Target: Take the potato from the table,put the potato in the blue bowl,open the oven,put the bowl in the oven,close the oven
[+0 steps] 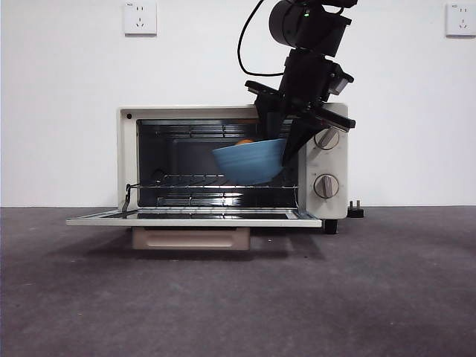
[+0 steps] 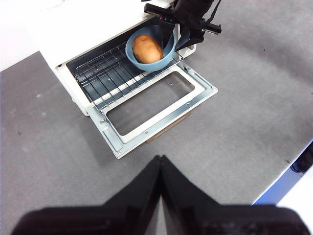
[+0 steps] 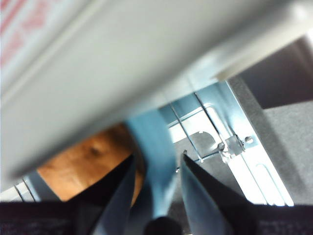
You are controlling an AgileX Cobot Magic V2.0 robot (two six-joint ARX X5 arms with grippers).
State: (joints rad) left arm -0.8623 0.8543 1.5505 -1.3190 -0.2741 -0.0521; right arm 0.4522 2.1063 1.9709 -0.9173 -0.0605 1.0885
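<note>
Front view shows the right tool (image 1: 286,145) part open around the blue bowl's (image 1: 249,162) rim, the bowl with the potato (image 2: 147,48) inside the open oven (image 1: 149,160). Left tool (image 2: 160,169) hangs closed above the surface (image 2: 244,122).

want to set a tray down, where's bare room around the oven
Bare table lies in front of the open oven door and to both sides. The rack's side away from the knobs is free. The knob side is crowded: right gripper is at the blue bowl with the potato.
</note>
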